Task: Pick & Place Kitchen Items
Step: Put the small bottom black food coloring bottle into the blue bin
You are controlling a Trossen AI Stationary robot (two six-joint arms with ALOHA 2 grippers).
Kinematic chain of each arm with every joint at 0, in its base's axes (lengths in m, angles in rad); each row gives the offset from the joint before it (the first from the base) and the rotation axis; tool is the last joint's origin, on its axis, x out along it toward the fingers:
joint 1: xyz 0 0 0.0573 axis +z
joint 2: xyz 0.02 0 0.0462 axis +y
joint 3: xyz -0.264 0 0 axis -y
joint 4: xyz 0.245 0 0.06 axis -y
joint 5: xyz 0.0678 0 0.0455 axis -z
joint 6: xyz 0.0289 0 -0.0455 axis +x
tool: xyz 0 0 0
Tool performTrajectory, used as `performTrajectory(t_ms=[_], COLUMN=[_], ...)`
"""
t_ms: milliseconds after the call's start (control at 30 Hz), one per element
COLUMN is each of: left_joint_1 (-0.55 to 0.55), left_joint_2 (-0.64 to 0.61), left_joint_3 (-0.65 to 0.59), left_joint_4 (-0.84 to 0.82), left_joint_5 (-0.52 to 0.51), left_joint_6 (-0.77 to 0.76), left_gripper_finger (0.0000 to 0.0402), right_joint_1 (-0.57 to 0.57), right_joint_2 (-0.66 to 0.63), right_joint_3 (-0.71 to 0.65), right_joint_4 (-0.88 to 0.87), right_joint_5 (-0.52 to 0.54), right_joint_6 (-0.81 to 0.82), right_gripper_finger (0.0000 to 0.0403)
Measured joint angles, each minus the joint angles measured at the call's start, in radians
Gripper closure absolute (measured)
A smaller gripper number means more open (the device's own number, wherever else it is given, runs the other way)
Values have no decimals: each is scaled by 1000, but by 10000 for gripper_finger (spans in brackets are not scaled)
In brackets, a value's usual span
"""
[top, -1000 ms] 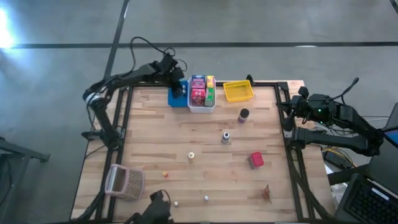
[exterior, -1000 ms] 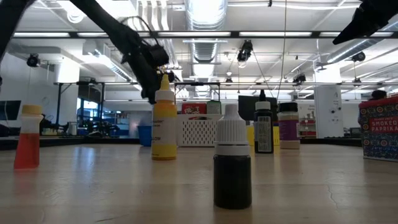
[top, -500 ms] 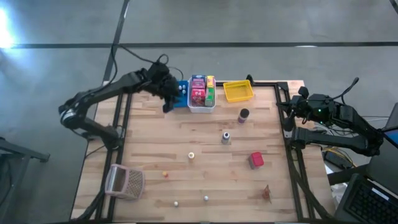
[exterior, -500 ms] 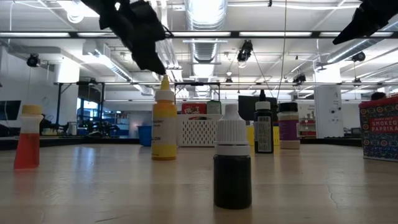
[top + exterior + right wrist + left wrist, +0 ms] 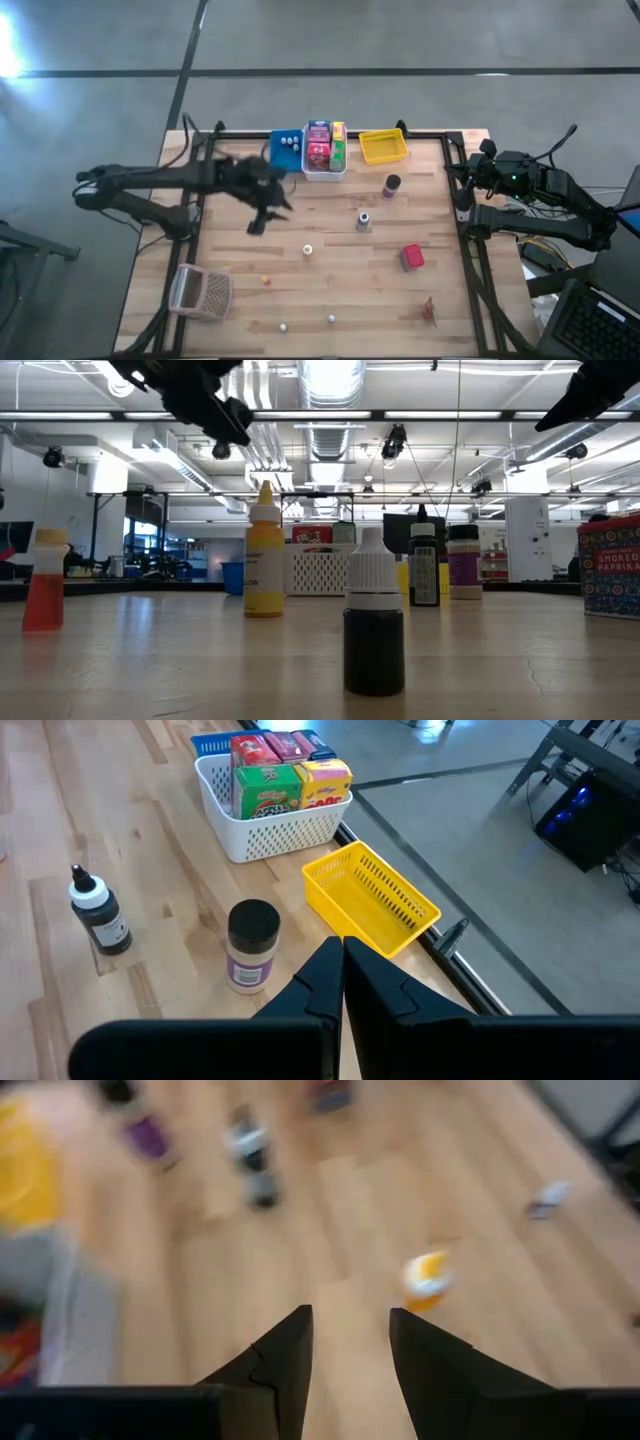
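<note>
Toy groceries scattered over the desk [image 5: 330, 235], with the left end effector [image 5: 262, 213] hovering empty above them.

We see boxed groceries [image 5: 324, 146] standing packed in the white bin [image 5: 323, 174] at the desk's far edge, flanked by the blue bin [image 5: 285, 152] and the yellow bin [image 5: 383, 147]. Nearer than the white bin stand a purple-labelled jar [image 5: 391, 184], a dark dropper bottle [image 5: 363, 221], a yellow-capped bottle [image 5: 308, 251] and a red box [image 5: 412, 257]; small white-capped bottles stand nearest, by the pink mesh basket [image 5: 201, 292]. The left end effector sits just nearer than the blue bin, fingers [image 5: 283, 1365] slightly apart around nothing, though that wrist view is blurred. The right end effector [image 5: 342, 955] waits at the desk's edge, right of the yellow bin, fingers together.
</note>
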Motion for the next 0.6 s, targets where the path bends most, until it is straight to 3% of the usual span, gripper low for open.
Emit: performTrajectory(t_ms=[167,600], left_joint_1=[-193,-680], left_joint_2=[0,85], left_joint_3=[-36,-35], left_joint_4=[68,89], left_joint_5=[-15,-263], left_joint_6=[-5,-143], left_gripper_finger=[262,262], right_joint_1=[0,0], right_joint_2=[0,0], right_joint_3=[0,0], right_joint_4=[0,0], right_joint_5=[0,0], right_joint_6=[-1,-2], right_gripper_finger=[394,394])
